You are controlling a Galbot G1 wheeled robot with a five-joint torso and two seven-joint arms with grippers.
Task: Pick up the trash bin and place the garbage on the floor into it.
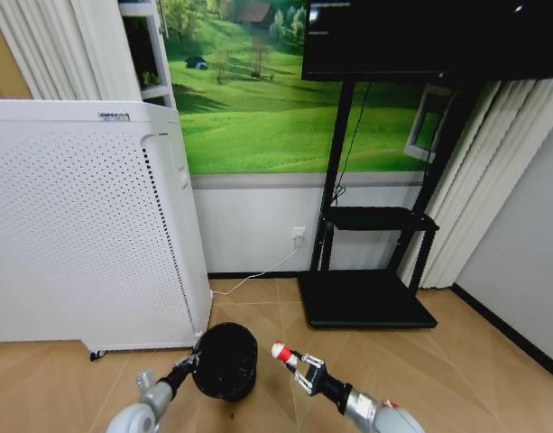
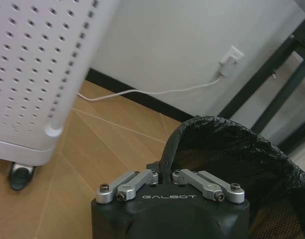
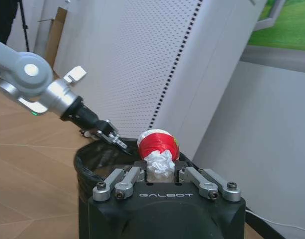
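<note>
The trash bin (image 1: 225, 360) sits low in the middle of the head view. It is round and black, with a crinkly black bag over its rim. The left hand (image 1: 191, 363) is pinched tight on that rim, at the bin's left side, so the bin stays up and steady for things to go in.

The right hand (image 1: 286, 354) is just to the right of the bin. It is closed on the garbage (image 3: 157, 149), a red-and-white crumpled scrap that looks soft and scrunched. In the right wrist view the scrap is held right by the bin's open top, likely ready to drop in.

Behind the bin, at the left, stands a tall white appliance (image 1: 78, 225) full of tiny holes. The floor (image 1: 474, 343) is smooth tan wood.
</note>
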